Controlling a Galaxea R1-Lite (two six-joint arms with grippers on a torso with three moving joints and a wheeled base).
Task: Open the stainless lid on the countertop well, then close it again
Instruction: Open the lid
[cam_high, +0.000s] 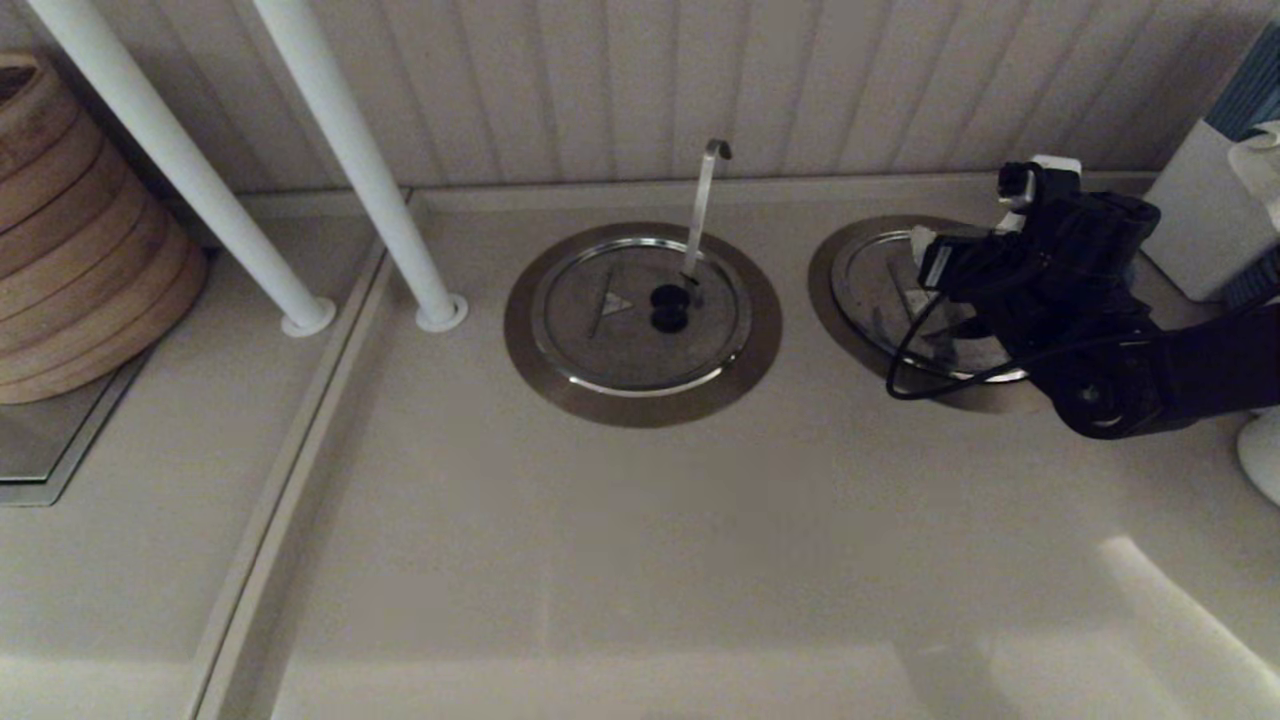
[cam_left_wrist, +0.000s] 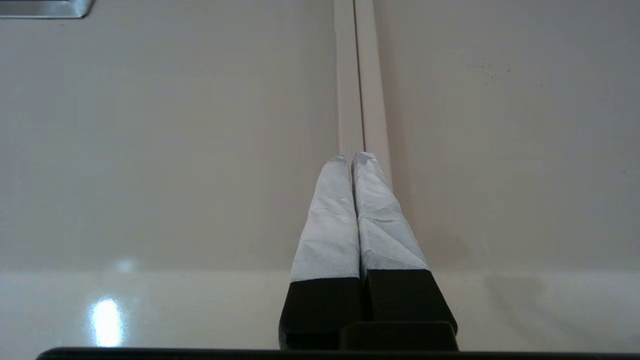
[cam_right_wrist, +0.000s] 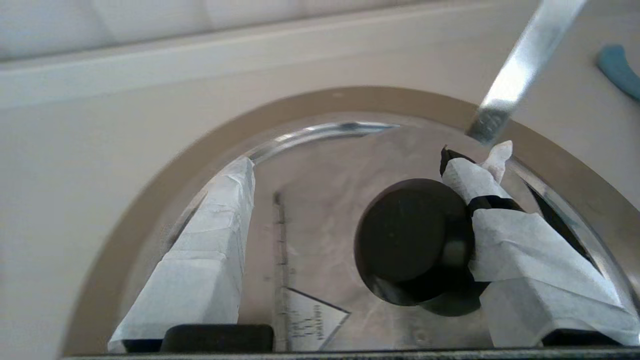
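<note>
The stainless lid (cam_high: 880, 290) lies flat on the countertop well (cam_high: 825, 270) at the right, mostly covered by my right arm. In the right wrist view the lid (cam_right_wrist: 320, 210) shows its fold line, triangle mark and black centre knob (cam_right_wrist: 405, 240). My right gripper (cam_right_wrist: 352, 165) is open and low over the lid. One taped finger (cam_right_wrist: 505, 235) touches the knob's side, and the other finger (cam_right_wrist: 215, 235) stands well apart near the rim. The straight ladle handle (cam_right_wrist: 520, 65) rises past the far rim. My left gripper (cam_left_wrist: 351, 157) is shut on nothing over bare counter beside a seam.
A like well (cam_high: 540, 330) with a lid and a hook-tipped ladle handle (cam_high: 703, 200) sits mid-counter. Two white posts (cam_high: 380, 170) stand at the back left and stacked bamboo steamers (cam_high: 70, 230) at far left. A white box (cam_high: 1210, 210) stands close behind my right arm.
</note>
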